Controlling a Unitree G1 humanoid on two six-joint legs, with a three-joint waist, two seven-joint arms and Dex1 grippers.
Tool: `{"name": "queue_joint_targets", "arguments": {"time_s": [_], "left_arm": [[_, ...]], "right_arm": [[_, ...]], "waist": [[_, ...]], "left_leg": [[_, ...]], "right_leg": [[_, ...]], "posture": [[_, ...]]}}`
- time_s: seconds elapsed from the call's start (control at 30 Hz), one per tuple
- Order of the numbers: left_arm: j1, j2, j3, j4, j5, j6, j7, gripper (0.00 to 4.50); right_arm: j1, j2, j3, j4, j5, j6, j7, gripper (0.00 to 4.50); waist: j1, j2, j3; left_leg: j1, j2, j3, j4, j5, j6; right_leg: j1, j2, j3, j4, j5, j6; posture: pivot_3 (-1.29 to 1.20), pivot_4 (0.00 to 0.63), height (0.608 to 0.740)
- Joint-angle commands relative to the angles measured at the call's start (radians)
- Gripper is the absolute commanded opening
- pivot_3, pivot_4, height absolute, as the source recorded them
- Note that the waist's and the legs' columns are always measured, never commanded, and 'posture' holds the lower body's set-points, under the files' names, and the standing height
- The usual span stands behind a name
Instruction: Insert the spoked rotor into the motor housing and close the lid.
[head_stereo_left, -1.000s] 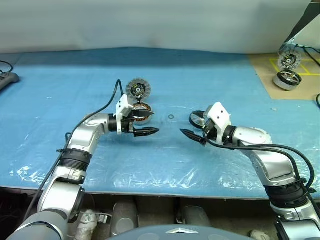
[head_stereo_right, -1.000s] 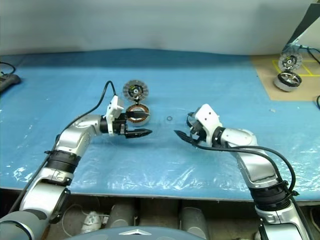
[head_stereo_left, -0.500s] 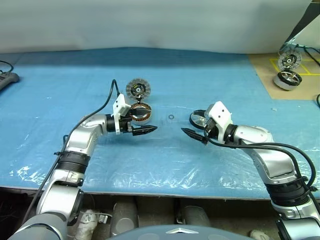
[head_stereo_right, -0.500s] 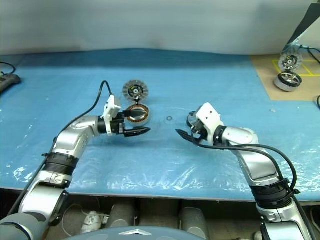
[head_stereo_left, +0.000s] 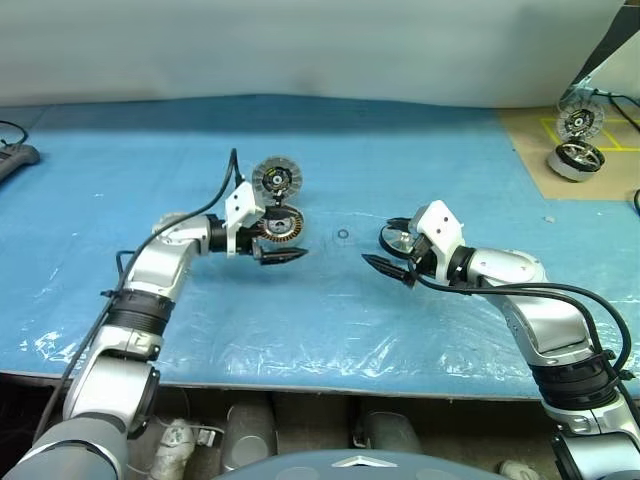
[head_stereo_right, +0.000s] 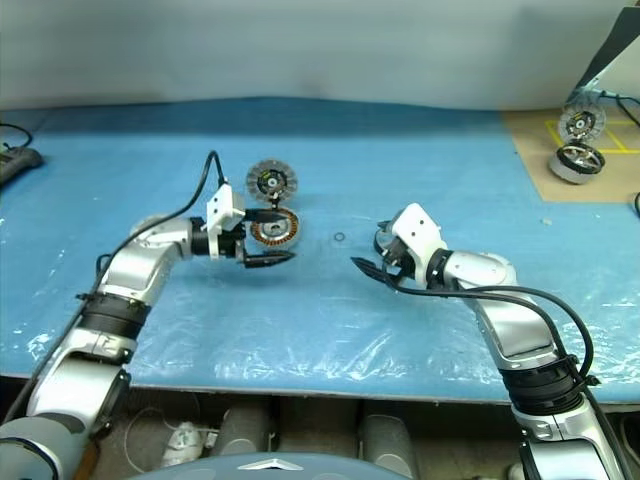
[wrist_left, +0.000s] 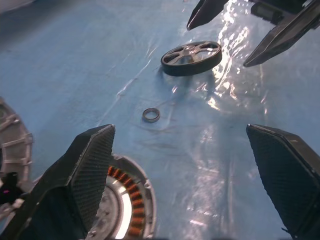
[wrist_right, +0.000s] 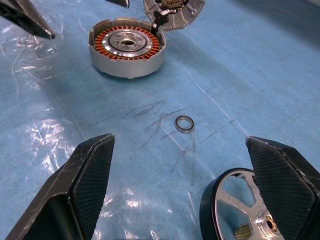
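- The motor housing sits flat on the blue plastic sheet with its copper windings facing up and the lid hinged back and standing up behind it, so the cavity is open to receive a part.
- The spoked rotor lies flat on the sheet well to the right of the housing, not yet lifted; a small loose ring lies between the two.
- The left gripper hovers at the housing with its fingers wide apart and nothing between them (my reading is that it is there to steady the housing).
- The right gripper hangs just beside the rotor, on its near side, fingers equally spread and empty, likely lined up to pick the rotor.
- The head views give the whole layout, including a second motor assembly on a brown board far to the right.
- The right wrist view shows the housing's dark centre and the windings plainly, and the rotor's hub at close range.
- The left wrist view shows the rotor's full outline with the right gripper's fingertips beyond it, clear of the rim.
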Motion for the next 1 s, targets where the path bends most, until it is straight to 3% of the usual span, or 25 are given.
{"name": "queue_joint_targets", "arguments": {"time_s": [0.03, 0.3, 0.5, 1.0], "left_arm": [[-0.116, 0.051, -0.017, 0.149, 0.054, -0.055, -0.064, 4.48], [-0.331, 0.03, -0.131, 0.522, 0.23, -0.266, -0.147, 4.48], [-0.419, -0.007, -0.146, 0.674, 0.286, -0.35, -0.186, 4.48], [-0.421, -0.068, -0.158, 0.803, 0.388, -0.422, -0.151, 4.48]], "right_arm": [[-0.014, -0.002, -0.009, -0.003, 0.0, -0.016, -0.002, 4.46], [0.007, 0.019, -0.016, -0.012, -0.002, -0.009, -0.032, 4.46], [0.05, 0.013, -0.03, -0.038, -0.009, -0.006, -0.062, 4.46], [0.095, -0.014, -0.024, -0.054, -0.035, -0.004, -0.092, 4.46]], "waist": [[0.0, 0.0, 0.0], [0.009, 0.0, 0.0], [0.02, -0.001, 0.001], [0.022, -0.003, 0.002]], "left_leg": [[0.0, 0.0, 0.0, 0.0, 0.0, 0.0], [0.0, -0.001, 0.0, 0.0, 0.0, 0.0], [-0.001, -0.001, 0.0, 0.0, 0.0, 0.0], [-0.001, -0.001, -0.001, 0.0, 0.0, 0.0]], "right_leg": [[0.0, 0.0, 0.0, 0.0, 0.0, 0.0], [0.0, 0.0, 0.0, 0.001, 0.0, 0.0], [0.0, 0.0, 0.0, 0.0, 0.0, 0.0], [0.0, 0.0, -0.001, 0.001, 0.0, 0.001]], "posture": [[0.0, 0.15, 0.74], [0.0, 0.15, 0.74], [0.0, 0.15, 0.74], [0.0, 0.15, 0.74]]}}
